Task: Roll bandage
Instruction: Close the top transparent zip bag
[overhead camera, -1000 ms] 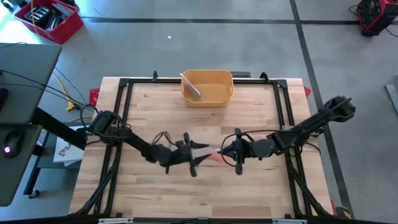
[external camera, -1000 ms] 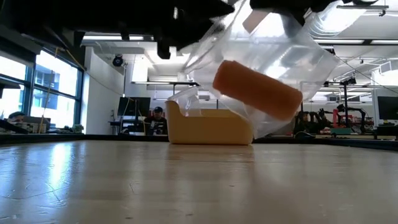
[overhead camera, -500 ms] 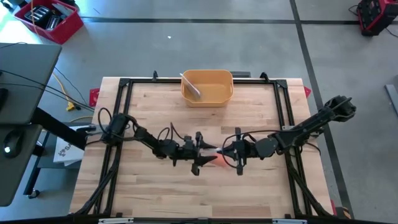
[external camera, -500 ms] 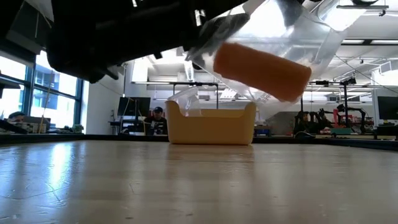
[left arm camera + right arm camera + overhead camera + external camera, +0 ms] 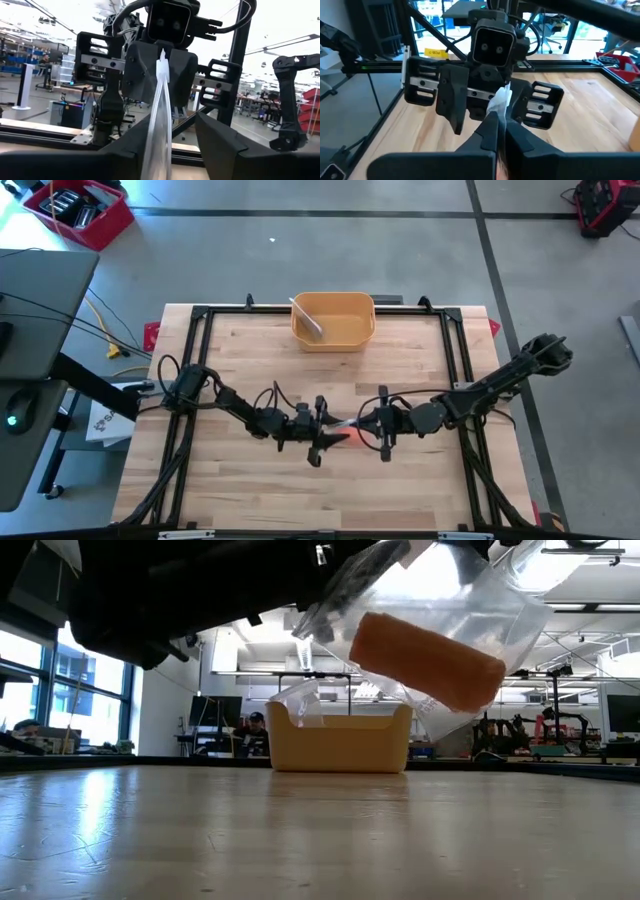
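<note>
The orange bandage roll (image 5: 425,660) hangs in a clear plastic bag (image 5: 480,615) above the worktop (image 5: 250,480). The right pincer (image 5: 362,421) is clamped on the bag's edge; the left pincer (image 5: 325,425) straddles it, fingers apart. The bag looks light, floppy and slippery; best pinched at the rim.

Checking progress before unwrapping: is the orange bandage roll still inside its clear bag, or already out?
Inside. In the low view the bandage roll sits tilted within the clear bag, held above the table.

A robotics lab: wooden workbench (image 5: 250,360), concrete floor, distant equipment racks (image 5: 545,730) (big windows too).
</note>
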### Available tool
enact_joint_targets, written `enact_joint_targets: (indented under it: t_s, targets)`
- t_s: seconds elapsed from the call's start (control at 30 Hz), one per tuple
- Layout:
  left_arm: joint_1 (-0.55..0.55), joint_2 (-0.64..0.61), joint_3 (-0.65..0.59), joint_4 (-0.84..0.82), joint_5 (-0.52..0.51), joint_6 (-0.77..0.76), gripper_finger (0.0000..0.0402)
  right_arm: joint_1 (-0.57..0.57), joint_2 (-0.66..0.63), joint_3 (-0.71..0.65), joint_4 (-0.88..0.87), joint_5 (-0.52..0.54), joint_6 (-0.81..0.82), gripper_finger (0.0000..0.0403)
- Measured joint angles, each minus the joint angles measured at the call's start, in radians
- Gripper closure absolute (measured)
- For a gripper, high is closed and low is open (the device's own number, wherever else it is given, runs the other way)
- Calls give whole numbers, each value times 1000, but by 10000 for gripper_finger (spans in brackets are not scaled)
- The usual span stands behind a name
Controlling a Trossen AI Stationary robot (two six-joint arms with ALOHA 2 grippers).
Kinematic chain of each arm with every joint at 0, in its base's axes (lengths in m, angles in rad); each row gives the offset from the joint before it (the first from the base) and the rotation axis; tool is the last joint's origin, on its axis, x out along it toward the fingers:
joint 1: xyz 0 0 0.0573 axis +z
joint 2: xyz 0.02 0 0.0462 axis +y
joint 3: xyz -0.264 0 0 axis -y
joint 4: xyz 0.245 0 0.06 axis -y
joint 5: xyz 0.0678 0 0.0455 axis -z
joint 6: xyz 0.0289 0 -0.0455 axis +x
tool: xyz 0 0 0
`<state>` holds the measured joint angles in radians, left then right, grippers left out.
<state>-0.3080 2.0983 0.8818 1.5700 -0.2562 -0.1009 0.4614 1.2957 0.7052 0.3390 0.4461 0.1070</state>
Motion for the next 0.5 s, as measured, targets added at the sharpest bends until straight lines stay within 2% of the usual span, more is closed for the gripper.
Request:
enact_joint_targets:
  t_s: [0.27,0.4,0.5]
  targets:
    - [-4,0,-8,0,-7,-15,337,17,-13,1,-35,51,24,403]
    - [-18,0,-23,-1,-61,-18,385,29,-16,1,-73,58,51,403]
    - [-24,0,-25,-4,-97,-19,397,29,-16,1,-100,58,81,403]
